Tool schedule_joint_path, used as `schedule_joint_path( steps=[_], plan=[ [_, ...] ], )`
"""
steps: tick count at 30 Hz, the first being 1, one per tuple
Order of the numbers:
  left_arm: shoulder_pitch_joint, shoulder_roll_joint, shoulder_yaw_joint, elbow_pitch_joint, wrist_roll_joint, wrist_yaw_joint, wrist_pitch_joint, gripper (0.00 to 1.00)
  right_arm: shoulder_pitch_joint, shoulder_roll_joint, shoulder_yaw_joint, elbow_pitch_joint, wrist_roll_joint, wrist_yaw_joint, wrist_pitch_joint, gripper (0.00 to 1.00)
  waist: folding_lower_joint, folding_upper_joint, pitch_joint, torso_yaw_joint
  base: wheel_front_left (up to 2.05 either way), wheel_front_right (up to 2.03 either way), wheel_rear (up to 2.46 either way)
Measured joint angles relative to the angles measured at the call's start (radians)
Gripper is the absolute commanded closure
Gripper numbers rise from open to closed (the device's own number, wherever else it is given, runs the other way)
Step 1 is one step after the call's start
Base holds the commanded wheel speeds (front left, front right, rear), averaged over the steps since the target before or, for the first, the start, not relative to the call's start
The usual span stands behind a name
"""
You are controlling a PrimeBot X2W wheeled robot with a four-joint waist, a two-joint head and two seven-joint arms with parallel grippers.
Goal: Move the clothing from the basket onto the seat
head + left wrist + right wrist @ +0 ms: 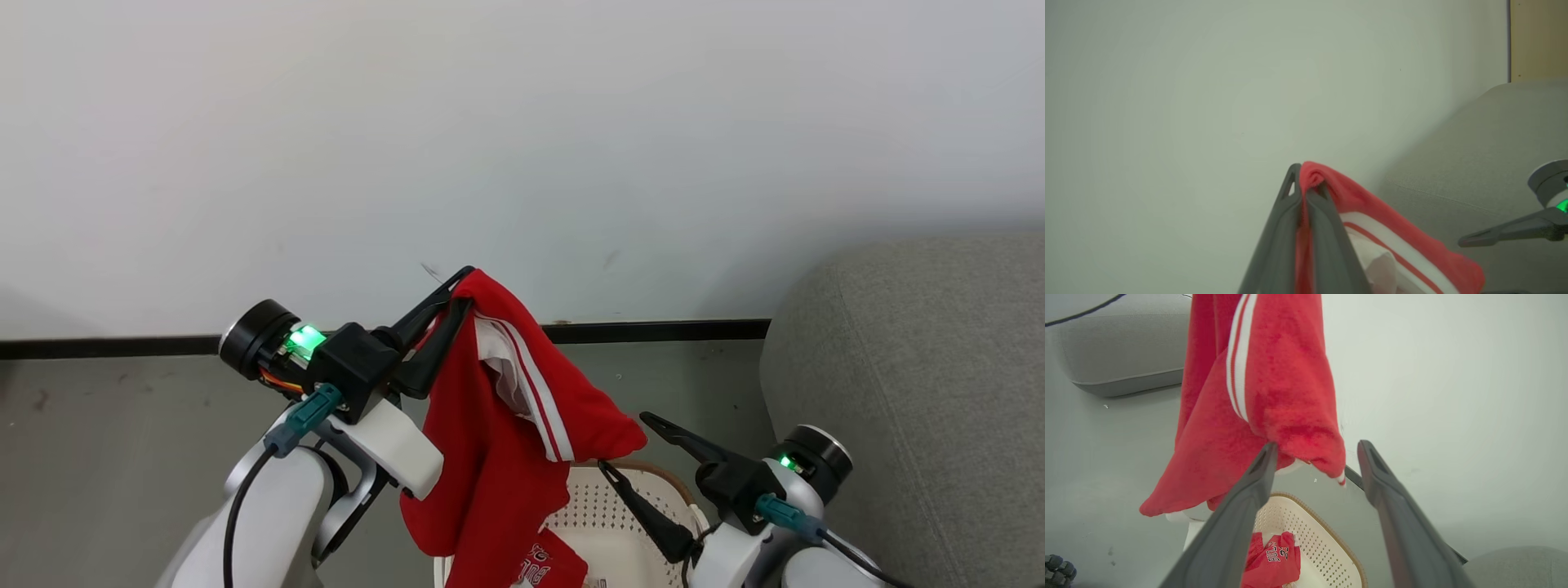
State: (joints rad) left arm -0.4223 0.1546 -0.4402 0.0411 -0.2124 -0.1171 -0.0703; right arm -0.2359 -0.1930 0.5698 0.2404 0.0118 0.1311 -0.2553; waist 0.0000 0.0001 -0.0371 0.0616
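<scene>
A red garment (490,441) with white stripe trim hangs in the air above the basket (645,494), and my left gripper (464,286) is shut on its top fold. The left wrist view has the two fingers (1280,228) pressed together on the red cloth (1392,228). My right gripper (627,445) stands open just right of the hanging garment, over the basket. Seen from the right wrist, the garment (1274,375) hangs just beyond my open right gripper (1318,447). Another red garment (1274,559) with lettering lies in the cream basket (1323,539). The grey seat (922,392) is at the right.
A pale wall with a dark baseboard (669,331) runs behind the basket, above grey floor (122,425). The seat's rounded corner (1474,163) is near my right gripper's finger (1506,230). A dark wheel (1055,569) is at the right wrist view's lower left.
</scene>
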Motion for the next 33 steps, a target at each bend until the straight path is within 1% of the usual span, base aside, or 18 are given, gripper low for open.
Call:
schedule_joint_path(
  steps=[13, 15, 17, 18, 19, 26, 30, 33],
  plan=[
    [0.0, -0.02, -0.036, -0.032, -0.027, 0.0, 0.035, 1.0, -0.11, 0.035, 0.087, 0.086, 0.023, 0.0, 0.0, 0.0, 0.0, 0.0, -0.002, 0.049, 0.0, 0.0, 0.0],
    [0.0, -0.02, -0.038, -0.037, -0.027, 0.0, 0.039, 1.0, -0.124, 0.038, 0.092, 0.096, 0.025, 0.0, 0.0, 0.52, 0.0, 0.0, 0.001, 0.054, 0.0, 0.0, 0.0],
    [0.0, -0.02, -0.039, -0.041, -0.027, 0.0, 0.04, 1.0, -0.137, 0.041, 0.098, 0.106, 0.033, 0.0, 0.0, 0.75, 0.0, 0.0, 0.004, 0.058, 0.0, 0.0, 0.0],
    [0.0, -0.02, -0.04, -0.043, -0.028, 0.0, 0.042, 1.0, -0.143, 0.043, 0.098, 0.113, 0.034, 0.0, 0.0, 0.95, 0.0, 0.0, 0.005, 0.06, 0.0, 0.0, 0.0],
    [0.0, -0.02, -0.04, -0.044, -0.029, 0.0, 0.044, 1.0, -0.147, 0.045, 0.098, 0.12, 0.034, 0.0, 0.0, 1.0, 0.0, 0.0, 0.007, 0.062, 0.0, 0.0, 0.0],
    [0.0, -0.018, -0.034, -0.053, -0.035, -0.001, 0.049, 1.0, -0.163, 0.052, 0.098, 0.131, 0.058, 0.0, 0.0, 1.0, 0.0, 0.0, 0.017, 0.062, 0.0, 0.0, 0.0],
    [0.0, -0.018, -0.026, -0.053, -0.042, 0.0, 0.049, 1.0, -0.163, 0.047, 0.056, 0.123, 0.068, 0.0, 0.0, 1.0, 0.0, 0.0, 0.021, 0.057, 0.0, 0.0, 0.0],
    [0.002, -0.019, -0.025, -0.053, -0.043, 0.0, 0.049, 1.0, -0.162, 0.03, 0.011, 0.107, 0.068, 0.0, 0.0, 1.0, 0.0, 0.0, 0.023, 0.051, 0.0, 0.0, 0.0]
  ],
)
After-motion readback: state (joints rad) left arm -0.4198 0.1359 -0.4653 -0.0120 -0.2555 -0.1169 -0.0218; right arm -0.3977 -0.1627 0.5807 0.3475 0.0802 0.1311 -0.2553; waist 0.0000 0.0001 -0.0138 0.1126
